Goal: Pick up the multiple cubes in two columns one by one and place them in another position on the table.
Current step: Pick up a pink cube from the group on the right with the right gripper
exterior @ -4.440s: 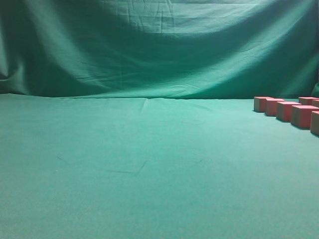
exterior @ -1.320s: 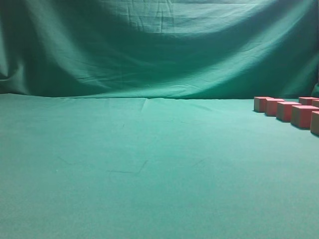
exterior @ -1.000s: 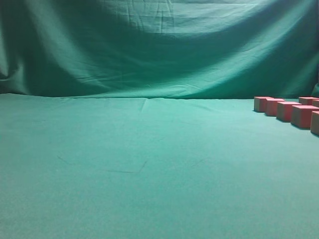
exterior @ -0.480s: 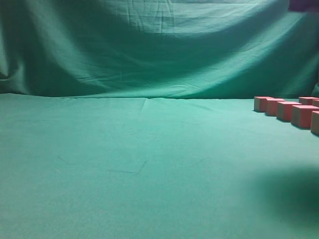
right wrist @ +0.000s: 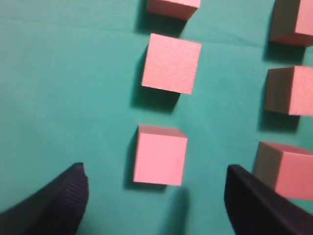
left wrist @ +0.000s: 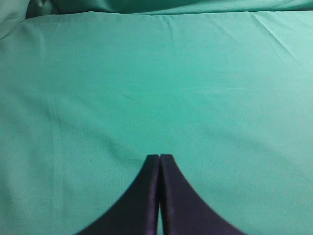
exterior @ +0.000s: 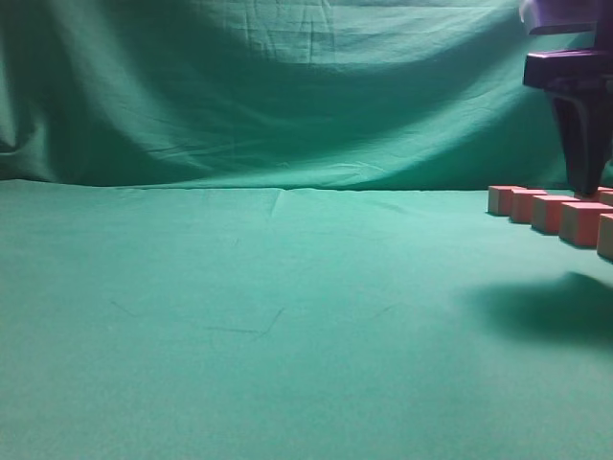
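Right hand [right wrist: 154, 196] hangs spread wide and empty above the cubes [right wrist: 160, 154]; left hand [left wrist: 159, 159] pressed together.

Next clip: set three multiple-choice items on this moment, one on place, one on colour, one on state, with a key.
1. In the exterior view the cubes lie at the
A. far left
B. middle
C. right edge

2. The cubes' tops are
A. reddish-pink
B. blue
C. white

3. The left gripper is
A. shut on a cube
B. shut and empty
C. wide open

Key: C, they line up by the right border under the right gripper; A, the right wrist view shows pink tops; B, its fingers meet above bare table.
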